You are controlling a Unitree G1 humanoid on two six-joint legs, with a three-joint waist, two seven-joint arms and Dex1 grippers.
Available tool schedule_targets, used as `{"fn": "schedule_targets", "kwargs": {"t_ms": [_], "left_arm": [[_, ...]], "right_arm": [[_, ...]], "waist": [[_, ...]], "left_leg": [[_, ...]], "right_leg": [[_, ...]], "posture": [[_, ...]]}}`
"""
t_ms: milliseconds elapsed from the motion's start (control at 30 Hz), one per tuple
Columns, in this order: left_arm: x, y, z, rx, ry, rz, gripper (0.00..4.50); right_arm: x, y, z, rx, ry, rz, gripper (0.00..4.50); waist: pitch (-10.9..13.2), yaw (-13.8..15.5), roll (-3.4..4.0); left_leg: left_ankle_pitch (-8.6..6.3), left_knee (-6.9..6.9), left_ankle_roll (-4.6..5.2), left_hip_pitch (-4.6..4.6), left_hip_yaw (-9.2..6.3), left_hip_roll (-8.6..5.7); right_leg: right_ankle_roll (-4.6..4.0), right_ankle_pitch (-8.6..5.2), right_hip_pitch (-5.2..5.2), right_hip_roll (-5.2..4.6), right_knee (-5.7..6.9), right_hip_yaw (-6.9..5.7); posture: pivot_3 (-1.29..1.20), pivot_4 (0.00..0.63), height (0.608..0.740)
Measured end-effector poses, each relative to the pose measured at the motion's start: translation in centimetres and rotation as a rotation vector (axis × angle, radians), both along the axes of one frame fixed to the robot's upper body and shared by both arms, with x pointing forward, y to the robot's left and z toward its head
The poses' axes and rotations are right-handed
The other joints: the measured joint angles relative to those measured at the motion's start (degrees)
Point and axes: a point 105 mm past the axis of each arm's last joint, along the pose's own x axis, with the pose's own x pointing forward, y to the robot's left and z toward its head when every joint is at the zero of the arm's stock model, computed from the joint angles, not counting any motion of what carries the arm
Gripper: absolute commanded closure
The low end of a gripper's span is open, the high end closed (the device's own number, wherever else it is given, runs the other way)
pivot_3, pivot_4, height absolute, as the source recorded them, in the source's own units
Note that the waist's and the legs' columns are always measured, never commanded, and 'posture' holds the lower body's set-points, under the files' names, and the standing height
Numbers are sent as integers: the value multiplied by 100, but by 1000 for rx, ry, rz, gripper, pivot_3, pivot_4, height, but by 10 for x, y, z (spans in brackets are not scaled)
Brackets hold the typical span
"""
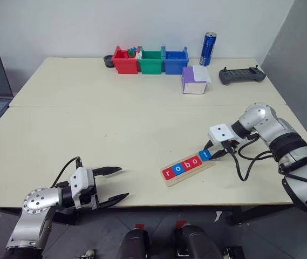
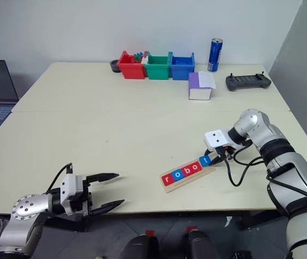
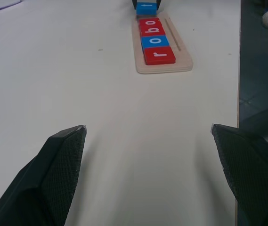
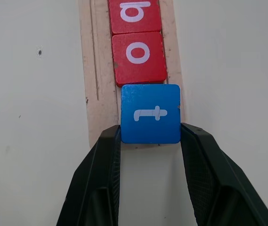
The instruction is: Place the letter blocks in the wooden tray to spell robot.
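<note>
Blue t block (image 4: 150, 113) pinched by right end effector (image 4: 150, 136) at wooden tray (image 1: 170, 180) (left end effector (image 1: 114, 185) gapes empty).

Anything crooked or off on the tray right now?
Only the blue t block: the right gripper is shut on it at the wooden tray's end, sitting slightly out of line with the red o block.

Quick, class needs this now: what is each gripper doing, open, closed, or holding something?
Left gripper: open, holding nothing, above the table.
Right gripper: closed on the blue t block, at the end of the wooden tray.
</note>
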Motion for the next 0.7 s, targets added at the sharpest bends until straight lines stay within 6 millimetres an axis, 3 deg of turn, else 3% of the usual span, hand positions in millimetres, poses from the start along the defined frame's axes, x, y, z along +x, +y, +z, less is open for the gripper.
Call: {"fn": "schedule_targets", "kwargs": {"t_ms": [667,700], "left_arm": [[-7,-13,14,6,-19,-23,0],[-7,-14,16,6,-21,-27,0]], "right_arm": [[-1,8,-4,-4,9,34,3042],[-1,8,-4,-7,10,35,2692]], "waist": [[0,-9,0],[0,-9,0]], "left_leg": [[0,-1,0,0,-1,2],[0,-1,0,0,0,2]], "right_leg": [[0,0,0,0,0,0],[0,0,0,0,0,0]], "posture": [[0,150,740],[0,150,740]]}}
